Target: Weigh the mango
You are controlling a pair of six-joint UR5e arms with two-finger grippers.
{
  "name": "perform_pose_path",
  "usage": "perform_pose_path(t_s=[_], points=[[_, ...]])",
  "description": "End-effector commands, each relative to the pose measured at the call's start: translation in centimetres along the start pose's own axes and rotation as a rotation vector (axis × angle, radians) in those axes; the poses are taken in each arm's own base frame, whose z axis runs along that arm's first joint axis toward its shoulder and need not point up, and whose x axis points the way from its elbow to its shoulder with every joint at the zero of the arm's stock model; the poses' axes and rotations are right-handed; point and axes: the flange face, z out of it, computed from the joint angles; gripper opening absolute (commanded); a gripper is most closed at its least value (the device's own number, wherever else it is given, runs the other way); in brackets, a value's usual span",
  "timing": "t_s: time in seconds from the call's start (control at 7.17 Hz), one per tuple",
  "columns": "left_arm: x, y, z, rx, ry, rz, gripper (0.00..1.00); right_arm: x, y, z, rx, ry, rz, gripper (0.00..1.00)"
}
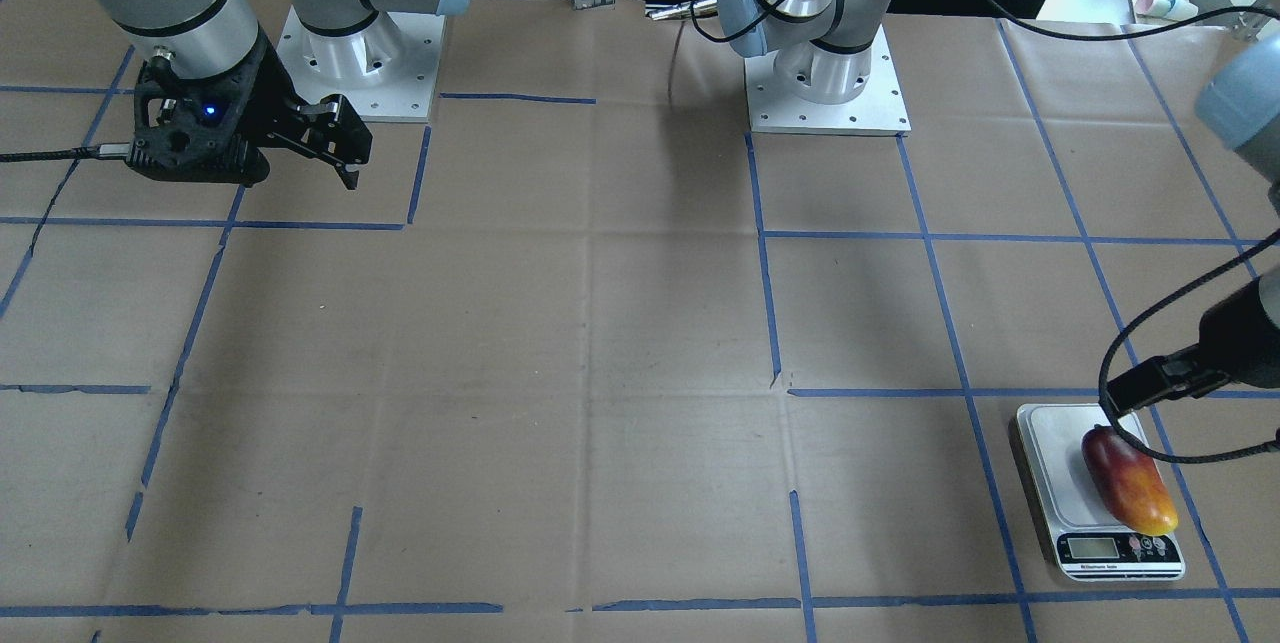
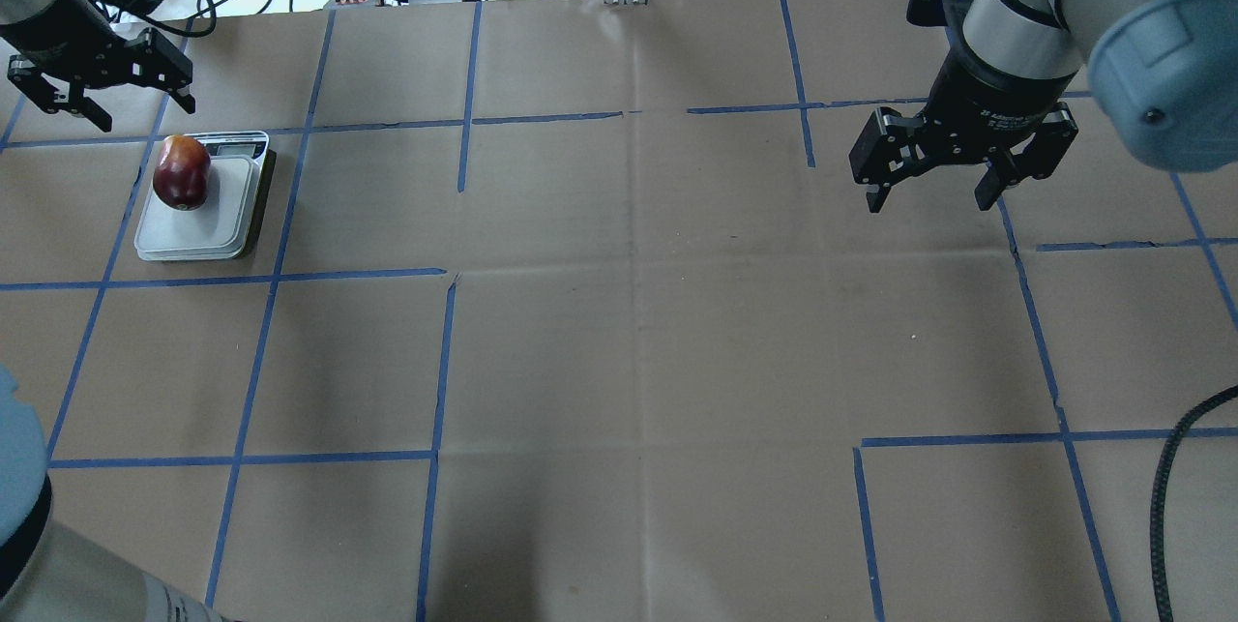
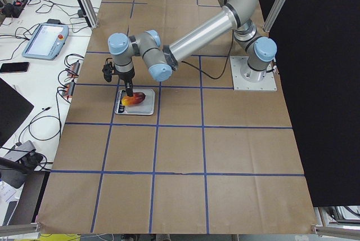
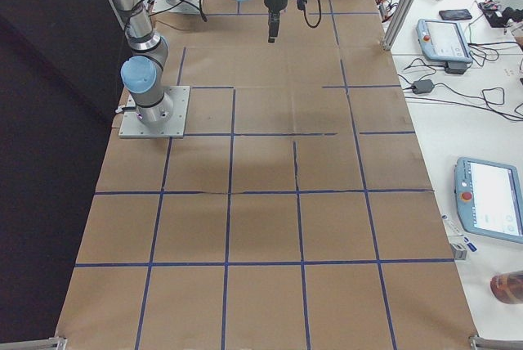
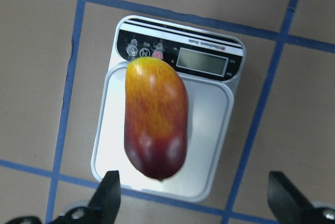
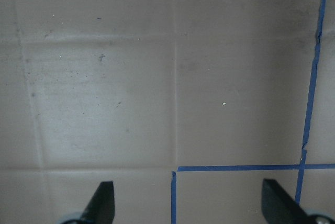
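Note:
The mango, dark red fading to orange-yellow, lies lengthwise on the white scale, its yellow end toward the display. It also shows in the front view and in the overhead view, at the table's far left. My left gripper is open and empty, above the mango's red end and not touching it; it also shows in the overhead view. My right gripper is open and empty above bare paper at the far right; it also shows in the right wrist view.
Brown paper with a blue tape grid covers the table. The arm bases stand at the robot's edge. A black cable hangs at the near right. Tablets and cables lie on the side table beyond the far edge.

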Motion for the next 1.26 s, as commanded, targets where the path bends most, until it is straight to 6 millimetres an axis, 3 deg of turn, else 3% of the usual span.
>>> perform_pose_path(t_s=[0.0, 0.28, 0.42, 0.7, 0.84, 0.98, 1.12], points=[[9.7, 7.0, -7.5, -0.015, 0.002, 0.013, 1.00, 0.0, 0.0, 0.0, 0.000, 0.000, 0.000, 1.00], [16.4, 11.7, -10.1, -0.019, 0.004, 0.047, 1.00, 0.0, 0.0, 0.0, 0.000, 0.000, 0.000, 1.00], [18.9, 12.8, -10.1, -0.018, 0.001, 0.056, 1.00, 0.0, 0.0, 0.0, 0.000, 0.000, 0.000, 1.00], [20.1, 13.2, -9.9, -0.022, 0.003, 0.073, 1.00, 0.0, 0.0, 0.0, 0.000, 0.000, 0.000, 1.00], [20.3, 13.6, -8.9, -0.044, 0.002, 0.068, 1.00, 0.0, 0.0, 0.0, 0.000, 0.000, 0.000, 1.00], [20.9, 14.7, -6.9, -0.074, 0.006, 0.075, 1.00, 0.0, 0.0, 0.0, 0.000, 0.000, 0.000, 1.00], [21.3, 16.2, -6.7, -0.077, 0.007, 0.106, 1.00, 0.0, 0.0, 0.0, 0.000, 0.000, 0.000, 1.00]])
